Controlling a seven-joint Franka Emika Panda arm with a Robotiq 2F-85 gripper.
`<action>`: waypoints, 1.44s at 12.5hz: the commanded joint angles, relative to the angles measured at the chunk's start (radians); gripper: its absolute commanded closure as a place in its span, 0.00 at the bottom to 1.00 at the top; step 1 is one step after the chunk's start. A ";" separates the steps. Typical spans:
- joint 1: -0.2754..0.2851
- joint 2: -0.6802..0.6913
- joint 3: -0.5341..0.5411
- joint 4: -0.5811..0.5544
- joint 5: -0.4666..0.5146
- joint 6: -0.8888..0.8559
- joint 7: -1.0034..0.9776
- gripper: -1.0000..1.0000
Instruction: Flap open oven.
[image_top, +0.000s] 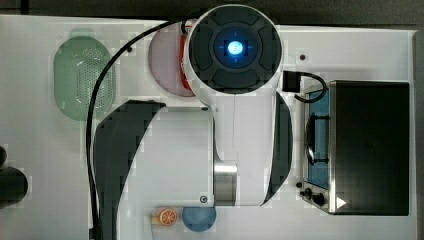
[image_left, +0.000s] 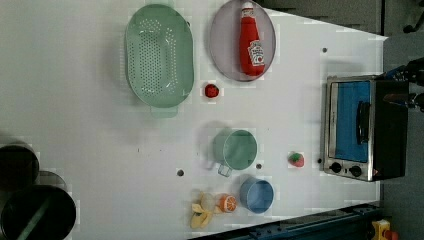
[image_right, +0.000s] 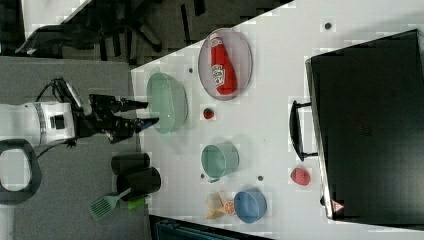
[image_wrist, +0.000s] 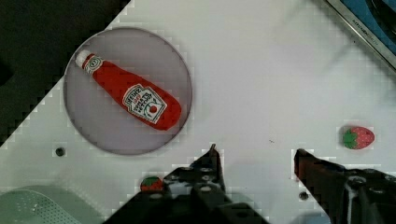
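The oven (image_left: 360, 127) stands at the left view's right, near the table edge. It has a black top (image_top: 370, 145), a silver front frame and black knobs (image_left: 345, 169). Its blue glass door (image_left: 350, 120) lies flush in the frame, with the dark bar handle (image_right: 295, 131) across it. My gripper (image_wrist: 257, 154) hangs high over the table, well away from the door, open with nothing between its fingers. It also appears at the right view's left (image_right: 151, 112). A corner of the oven front (image_wrist: 369, 28) shows in the wrist view.
A strawberry (image_left: 296, 159) lies just before the oven. Further off are a green cup (image_left: 236, 150), a blue bowl (image_left: 256, 195), an orange slice (image_left: 228, 203), a ketchup bottle (image_left: 251, 42) on a plate (image_left: 222, 40), and a green colander (image_left: 159, 55). Black containers (image_left: 30, 200) stand at the left view's bottom left.
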 joint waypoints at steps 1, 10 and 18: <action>-0.019 -0.354 -0.035 -0.155 0.017 -0.188 -0.059 0.21; -0.020 -0.353 -0.036 -0.156 0.017 -0.188 -0.059 0.54; -0.031 -0.348 -0.072 -0.255 -0.020 -0.162 -0.355 0.83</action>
